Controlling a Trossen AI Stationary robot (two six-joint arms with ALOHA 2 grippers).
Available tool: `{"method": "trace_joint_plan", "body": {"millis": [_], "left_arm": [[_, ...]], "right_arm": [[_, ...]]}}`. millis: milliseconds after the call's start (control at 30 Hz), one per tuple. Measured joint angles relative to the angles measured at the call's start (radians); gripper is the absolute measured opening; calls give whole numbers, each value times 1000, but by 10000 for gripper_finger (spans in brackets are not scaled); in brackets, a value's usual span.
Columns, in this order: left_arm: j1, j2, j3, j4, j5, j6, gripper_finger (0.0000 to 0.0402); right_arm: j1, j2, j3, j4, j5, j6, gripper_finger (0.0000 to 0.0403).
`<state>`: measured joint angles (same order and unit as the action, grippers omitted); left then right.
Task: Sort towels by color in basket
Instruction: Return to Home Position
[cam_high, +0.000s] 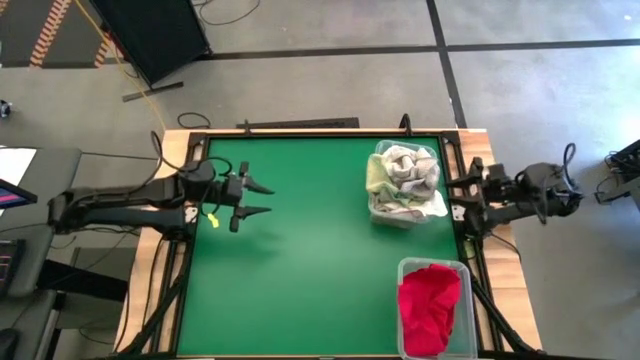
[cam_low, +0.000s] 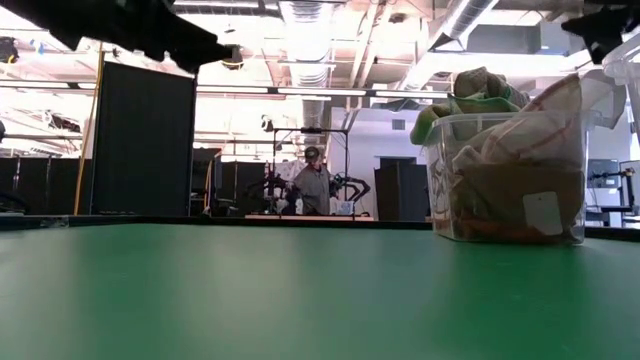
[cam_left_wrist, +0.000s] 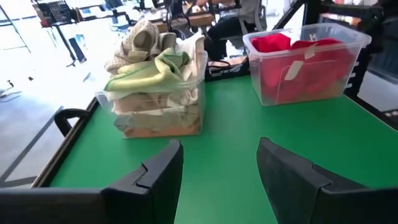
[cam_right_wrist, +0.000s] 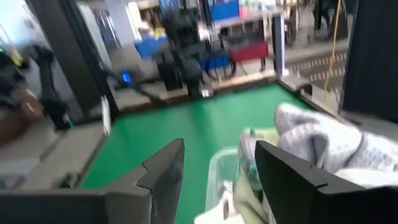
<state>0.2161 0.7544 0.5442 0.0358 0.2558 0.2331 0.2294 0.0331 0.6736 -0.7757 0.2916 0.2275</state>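
Note:
A clear bin (cam_high: 405, 185) near the table's far right holds a heap of towels in grey, pale green, white and tan (cam_left_wrist: 152, 59). They rise above its rim (cam_low: 480, 90). A second clear bin (cam_high: 432, 305) at the near right holds red towels (cam_left_wrist: 298, 53). My left gripper (cam_high: 255, 198) hangs open above the table's left middle, pointing toward both bins and touching nothing (cam_left_wrist: 217, 174). My right gripper (cam_high: 458, 197) is open at the right edge, just beside the mixed bin and above its towels (cam_right_wrist: 217, 180).
Bare green table top (cam_high: 300, 260) lies between my left gripper and the bins. A black frame (cam_high: 300, 133) runs round the table. A person (cam_low: 313, 185) stands in the room far beyond the table's far edge.

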Motion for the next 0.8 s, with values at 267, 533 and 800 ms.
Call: {"method": "trace_joint_plan", "body": {"millis": [267,533,800], "left_arm": [[2,-77,-162,138,-11,-60,196],[5,-123,-307,268,-26,-103,196],[6,-188,-404,281,-32,-126,196]], "right_arm": [[0,-26,4,8,-10,-16,227],[-1,-30,4,5,-19,-19,227],[-1,-30,4,1,-19,-8,227]]}}
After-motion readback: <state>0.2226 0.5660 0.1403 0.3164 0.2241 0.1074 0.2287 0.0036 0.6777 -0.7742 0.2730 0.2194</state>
